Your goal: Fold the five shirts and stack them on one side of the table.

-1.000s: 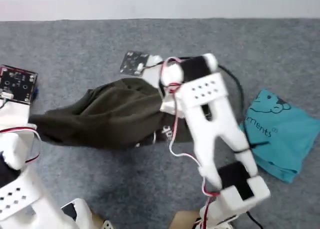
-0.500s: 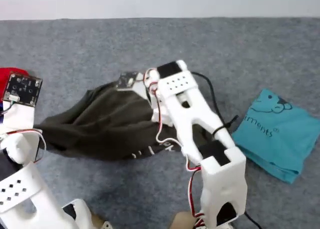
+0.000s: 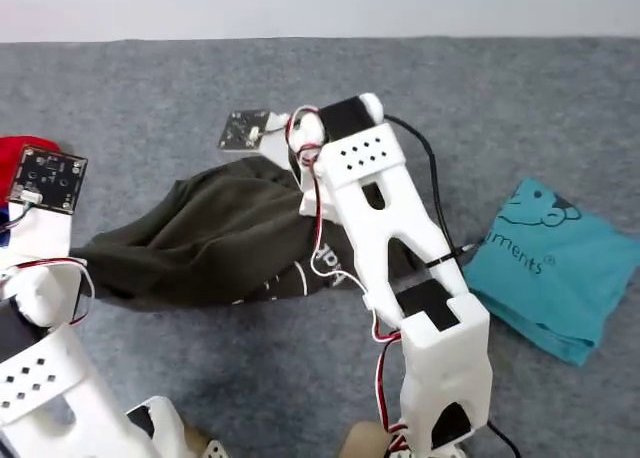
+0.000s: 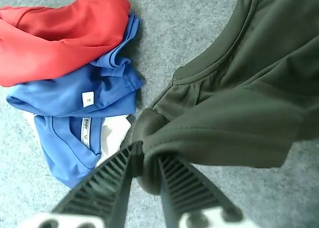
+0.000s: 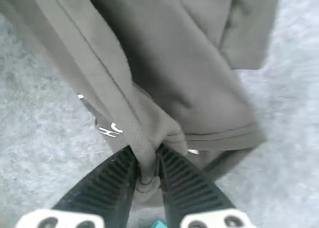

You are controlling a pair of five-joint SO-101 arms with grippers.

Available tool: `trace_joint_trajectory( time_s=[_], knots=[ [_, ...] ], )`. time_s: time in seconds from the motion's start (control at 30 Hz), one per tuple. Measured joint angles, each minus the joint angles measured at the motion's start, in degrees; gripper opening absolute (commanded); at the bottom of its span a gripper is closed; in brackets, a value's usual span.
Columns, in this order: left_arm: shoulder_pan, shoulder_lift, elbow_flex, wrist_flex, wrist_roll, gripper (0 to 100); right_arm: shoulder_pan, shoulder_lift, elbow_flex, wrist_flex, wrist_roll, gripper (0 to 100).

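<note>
A dark olive shirt [image 3: 215, 240] hangs stretched between both arms over the middle of the grey table. My left gripper [image 4: 145, 163] is shut on the olive shirt [image 4: 234, 113] at a bunched edge near its collar. My right gripper [image 5: 147, 171] is shut on a fold of the same olive shirt [image 5: 164, 73], at the shirt's right end under the white arm [image 3: 385, 218]. A folded teal shirt [image 3: 555, 268] lies at the right. A red shirt [image 4: 60, 34] and a blue shirt [image 4: 84, 96] lie piled at the table's left side, with white cloth [image 4: 115, 133] under them.
The grey carpet-like table top [image 3: 520, 98] stretches bare behind the arms. The red shirt's edge [image 3: 22, 148] peeks out behind the left arm's camera board [image 3: 48, 180]. A tan object [image 3: 368, 440] sits at the right arm's base.
The right arm swung left with the olive shirt, sank, then rose slightly, bunching the shirt narrower. The left arm's wrist sank a little, uncovering the red shirt behind it.
</note>
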Motion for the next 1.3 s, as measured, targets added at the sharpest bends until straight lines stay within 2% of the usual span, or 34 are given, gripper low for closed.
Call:
trace_joint_trajectory(
  time_s=[0.2, 0.5, 0.7, 0.87, 1.03, 1.13, 1.3],
  knots=[
    [0.3, 0.0, 0.2, 0.0, 0.0, 1, -0.1, -1.6, -0.7, 0.1, 0.1, 6.5],
    [1.0, 0.0, 0.2, 0.0, 0.0, 1, -0.4, 5.0, -0.7, 0.1, -0.5, 6.9],
    [1.6, 0.0, 0.5, 0.0, 0.0, 1, -0.4, 5.0, -0.7, 0.1, 0.3, 0.9],
    [2.5, 0.0, 1.1, 0.0, 0.0, 1, -0.5, 4.7, -4.4, 0.1, 2.0, 1.1],
    [2.5, 0.0, 0.0, -1.8, 0.3, 1, 1.3, -1.9, -7.6, 0.1, 2.1, 1.1],
    [2.5, 0.0, -4.8, -2.0, 3.3, 1, 3.1, -8.4, -7.7, 0.1, 2.4, 1.1],
    [2.6, 0.0, -13.8, -5.8, 13.6, 1, 7.4, -19.8, -7.7, 0.1, 2.4, 1.1]
  ],
)
